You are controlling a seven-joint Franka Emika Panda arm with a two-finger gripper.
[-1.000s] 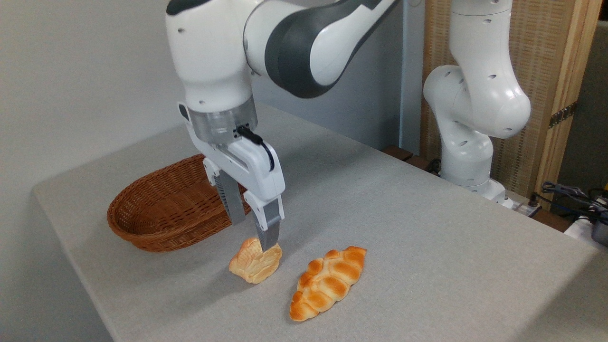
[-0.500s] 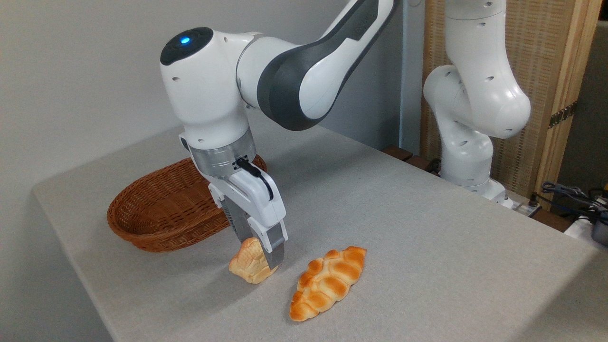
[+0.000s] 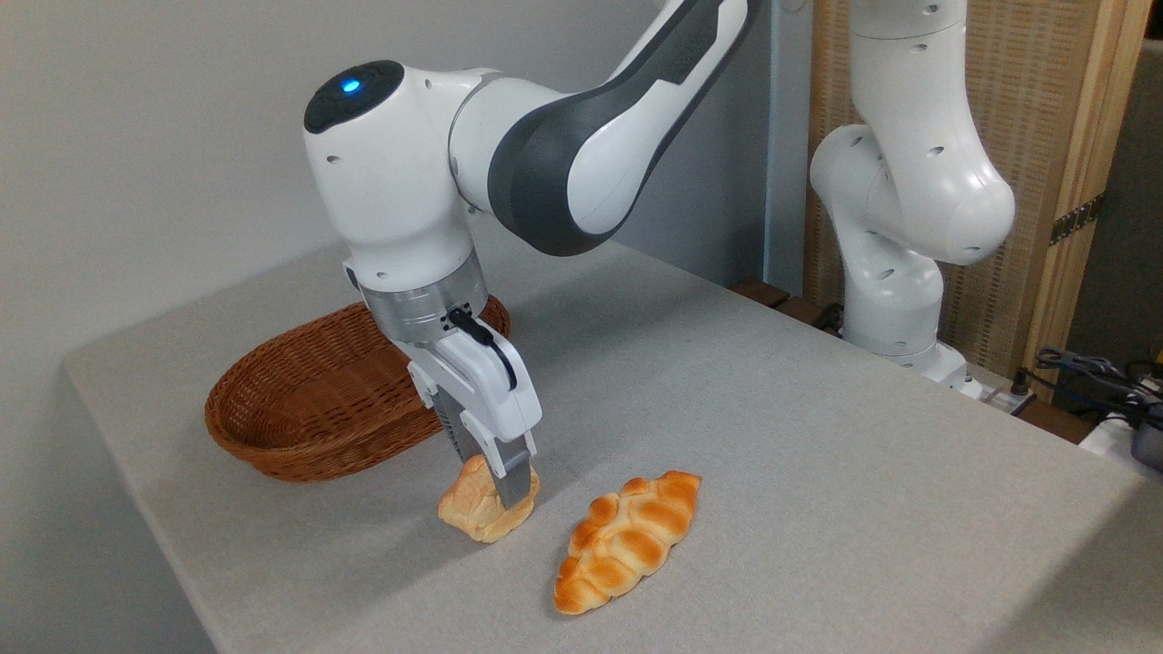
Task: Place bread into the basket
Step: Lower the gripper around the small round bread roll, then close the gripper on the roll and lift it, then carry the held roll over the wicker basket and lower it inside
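On the counter (image 3: 818, 472), beside the basket (image 3: 309, 409), the pincer (image 3: 495, 486) is clamping the bread (image 3: 472, 513); a braided loaf (image 3: 627, 540) is lying nearby.

The arm (image 3: 545, 136) is glossy white with dark grey joint bands. A blue light glows on its wrist cap at upper left. A black cable (image 3: 482, 336) loops beside the silver flange.
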